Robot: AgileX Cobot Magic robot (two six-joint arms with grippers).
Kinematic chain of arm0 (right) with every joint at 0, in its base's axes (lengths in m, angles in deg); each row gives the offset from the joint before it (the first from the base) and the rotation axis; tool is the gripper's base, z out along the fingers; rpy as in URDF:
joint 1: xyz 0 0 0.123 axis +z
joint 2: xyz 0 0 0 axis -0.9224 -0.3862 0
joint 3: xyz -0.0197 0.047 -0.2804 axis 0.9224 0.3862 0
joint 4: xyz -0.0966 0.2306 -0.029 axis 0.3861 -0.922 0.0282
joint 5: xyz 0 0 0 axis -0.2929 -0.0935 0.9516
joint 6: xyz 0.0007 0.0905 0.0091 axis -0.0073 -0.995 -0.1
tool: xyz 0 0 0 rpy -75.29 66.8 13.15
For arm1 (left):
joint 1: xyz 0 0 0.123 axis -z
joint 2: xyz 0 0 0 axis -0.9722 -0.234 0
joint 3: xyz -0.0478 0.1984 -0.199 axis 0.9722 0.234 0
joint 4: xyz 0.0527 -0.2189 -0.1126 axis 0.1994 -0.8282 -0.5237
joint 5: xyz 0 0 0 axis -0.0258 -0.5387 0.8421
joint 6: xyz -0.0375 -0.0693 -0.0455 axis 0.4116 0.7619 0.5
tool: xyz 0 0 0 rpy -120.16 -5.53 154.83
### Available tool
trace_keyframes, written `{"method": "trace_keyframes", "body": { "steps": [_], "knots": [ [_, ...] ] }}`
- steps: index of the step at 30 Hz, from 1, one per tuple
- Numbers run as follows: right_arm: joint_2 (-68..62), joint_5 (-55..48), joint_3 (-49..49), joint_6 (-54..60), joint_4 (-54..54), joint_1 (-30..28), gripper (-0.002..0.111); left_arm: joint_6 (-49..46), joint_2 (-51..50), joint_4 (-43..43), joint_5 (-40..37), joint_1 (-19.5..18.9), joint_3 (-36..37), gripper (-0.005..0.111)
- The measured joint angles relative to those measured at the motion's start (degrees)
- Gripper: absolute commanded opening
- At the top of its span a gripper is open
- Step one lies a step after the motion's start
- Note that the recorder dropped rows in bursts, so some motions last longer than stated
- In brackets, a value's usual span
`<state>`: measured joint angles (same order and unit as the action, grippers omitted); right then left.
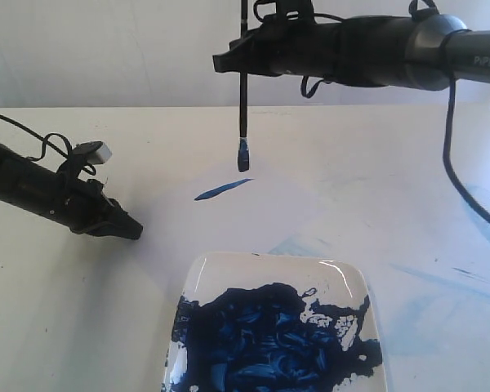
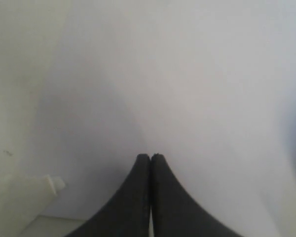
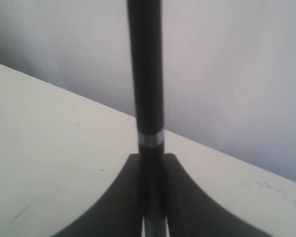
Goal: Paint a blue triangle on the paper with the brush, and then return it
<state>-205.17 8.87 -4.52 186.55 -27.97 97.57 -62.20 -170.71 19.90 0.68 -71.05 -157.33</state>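
Note:
My right gripper [image 1: 229, 61] [image 3: 151, 163] is shut on the brush [image 1: 243, 90] [image 3: 145, 74] and holds it upright. The black handle runs between the jaws, with its pale ring [image 3: 151, 138] just beyond the fingertips. The blue-stained bristles [image 1: 243, 155] hang a little above the paper [image 1: 310, 192], not touching it. One short dark-blue stroke [image 1: 222, 189] lies on the paper below and left of the bristles. No blue triangle outline shows. My left gripper [image 1: 133, 231] [image 2: 150, 157] rests low over the table at the left, shut with nothing in it.
A glossy white plate [image 1: 229, 261] with a thick dark-blue paint mass [image 1: 269, 335] sits at the front centre. Faint pale-blue smears [image 1: 441, 282] mark the table at the right. The right arm's black cable [image 1: 451, 155] hangs down at the right.

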Motion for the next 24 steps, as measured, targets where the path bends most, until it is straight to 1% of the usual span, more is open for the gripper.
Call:
{"method": "trace_keyframes", "body": {
  "steps": [6, 13, 15, 20, 24],
  "knots": [
    [1.22, -11.58, 0.0, 0.0, 0.0, 0.16, 0.0, 0.0, 0.0, -0.12, 0.0, 0.0, 0.0, 0.0],
    [0.73, -12.66, 0.0, 0.0, 0.1, 3.44, 0.0, 0.0, 0.0, -0.12, 0.0, 0.0, 0.0, 0.0],
    [0.24, -10.64, 0.0, 0.0, 0.2, 4.65, 0.0, 0.0, 0.0, -0.12, 0.0, 0.0, 0.0, 0.0],
    [-0.33, -1.52, 0.0, -1.76, 0.2, 7.88, 0.0, 0.0, 0.0, -0.12, 0.0, 0.0, 0.0, 0.0],
    [0.51, 11.26, 0.0, -2.78, 0.22, 11.47, 0.0, 0.0, 0.0, -0.12, 0.0, 0.0, 0.0, 0.0]
  ]
}}
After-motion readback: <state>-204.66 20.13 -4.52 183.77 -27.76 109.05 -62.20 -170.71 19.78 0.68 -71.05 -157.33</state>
